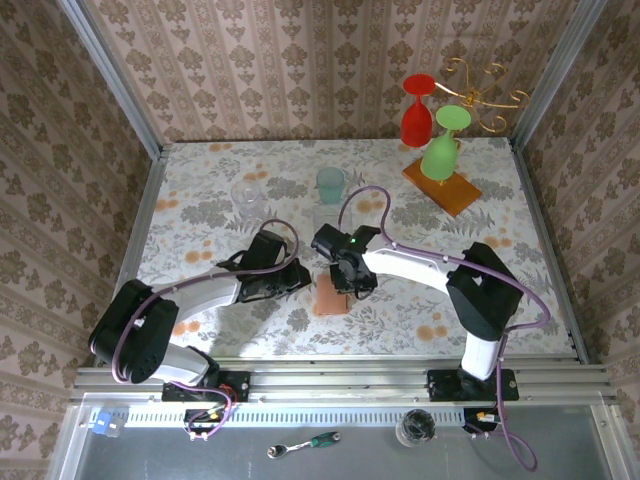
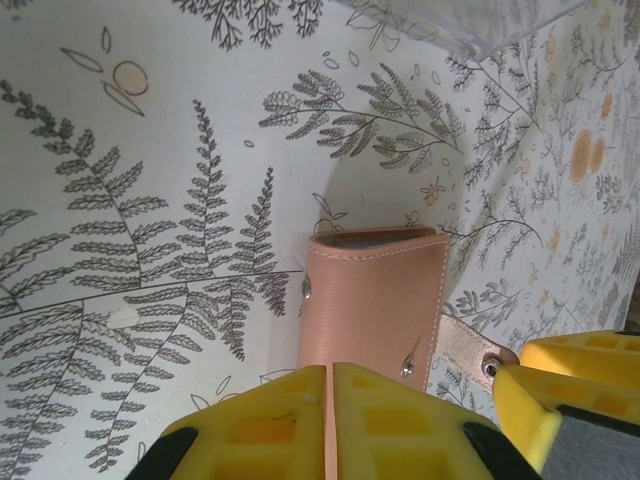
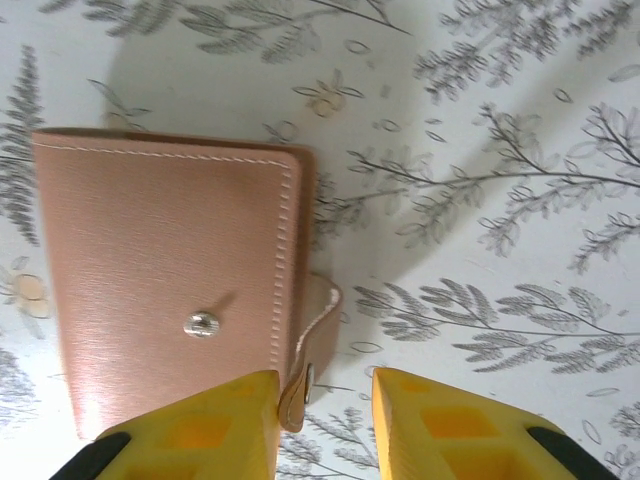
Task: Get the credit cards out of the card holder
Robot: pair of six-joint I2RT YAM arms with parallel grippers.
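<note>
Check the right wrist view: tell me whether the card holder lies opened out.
No, the card holder lies folded shut, outer face and snap stud up, only its strap tab hanging loose.

left claw [image 2: 330, 378] and right claw [image 3: 325, 388] crowding card holder [image 3: 165, 265], open table [image 3: 480, 130] beyond

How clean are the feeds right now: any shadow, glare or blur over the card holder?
Top external: evenly lit, sharp, but the card holder is small and partly under the right gripper. Left wrist: card holder crisp, in soft shadow; yellow fingers blurred. Right wrist: leather sharp, snap stud glints, soft shadow on the table beside it.
</note>
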